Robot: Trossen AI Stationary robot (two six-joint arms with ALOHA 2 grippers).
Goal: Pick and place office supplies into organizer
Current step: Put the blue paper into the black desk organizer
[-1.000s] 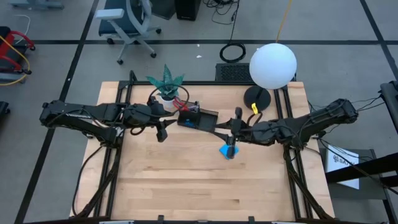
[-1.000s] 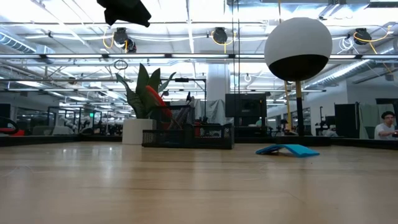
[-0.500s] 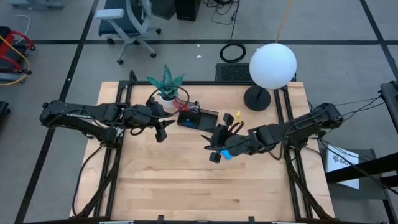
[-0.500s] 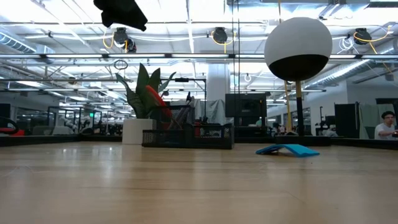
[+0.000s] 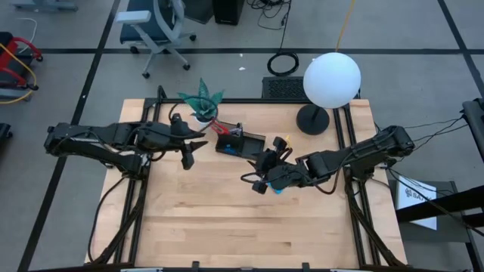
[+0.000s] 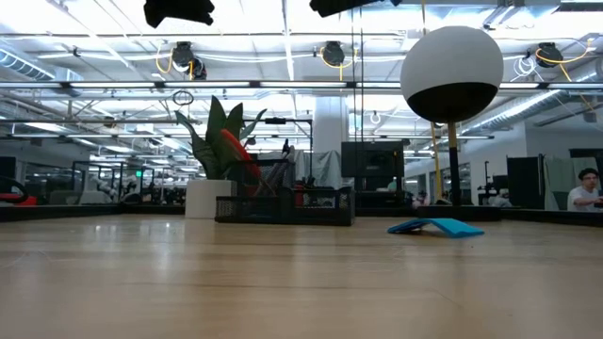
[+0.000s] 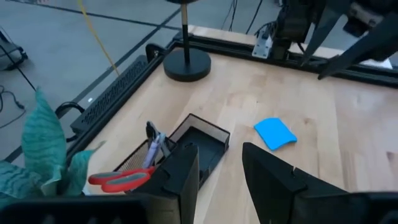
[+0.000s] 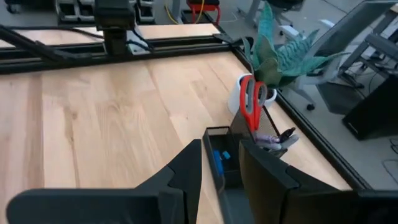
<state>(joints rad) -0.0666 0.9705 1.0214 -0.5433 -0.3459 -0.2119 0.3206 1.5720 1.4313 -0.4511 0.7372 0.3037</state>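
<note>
Standing upright in the taller back section of the black organizer [image 5: 240,143], the red-handled scissors [image 7: 118,179] and a few pens [image 8: 273,139] are resting beside the green potted plant [image 5: 201,100]. A tiny blue block [image 8: 218,160] is lying in one of the organizer's low front compartments. The bright blue notepad [image 7: 275,132] is lying slightly bowed on the bare wood of the table [image 5: 227,219], well apart from the organizer, toward the lamp base [image 7: 186,65].

The left gripper [image 7: 219,180] is hanging in the air above the table just beside the organizer, on the plant's side; its fingers are standing a little apart and are gripping nothing. The right gripper [image 8: 221,168] is hovering above the notepad, so that from overhead only a sliver of blue is showing under it. Its fingers are likewise parted by a narrow gap, with nothing between them, pointing toward the organizer.
</note>
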